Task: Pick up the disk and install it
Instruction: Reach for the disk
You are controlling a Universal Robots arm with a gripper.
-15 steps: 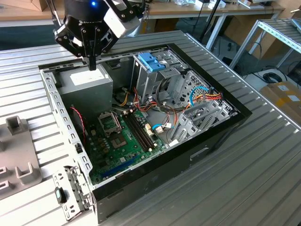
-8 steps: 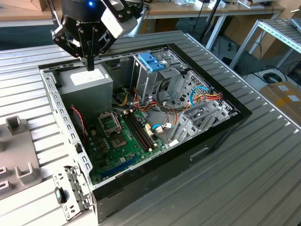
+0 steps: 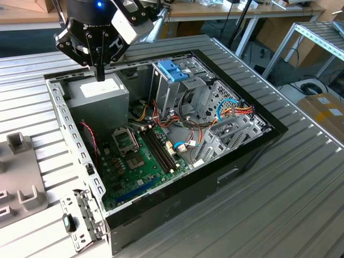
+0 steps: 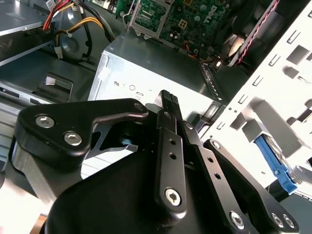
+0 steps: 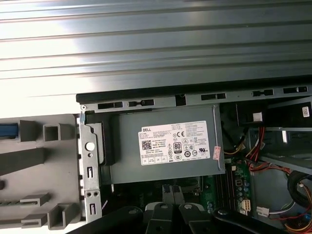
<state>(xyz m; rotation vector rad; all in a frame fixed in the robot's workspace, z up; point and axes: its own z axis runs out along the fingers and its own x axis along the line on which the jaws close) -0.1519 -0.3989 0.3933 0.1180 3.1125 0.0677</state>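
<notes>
Disk (image 4: 275, 165) beyond chassis wall (image 4: 273, 97), apart from pincer (image 4: 168, 99)

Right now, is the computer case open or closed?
Open: the computer case lies on its side with no cover on top, its motherboard and power supply exposed.

A workshop-like lab: an open PC case (image 3: 215, 188) sits on a ribbed metal table (image 3: 301, 215), with wooden benches (image 3: 269, 12) behind the case and cardboard boxes (image 3: 328, 113) off beside it.
</notes>
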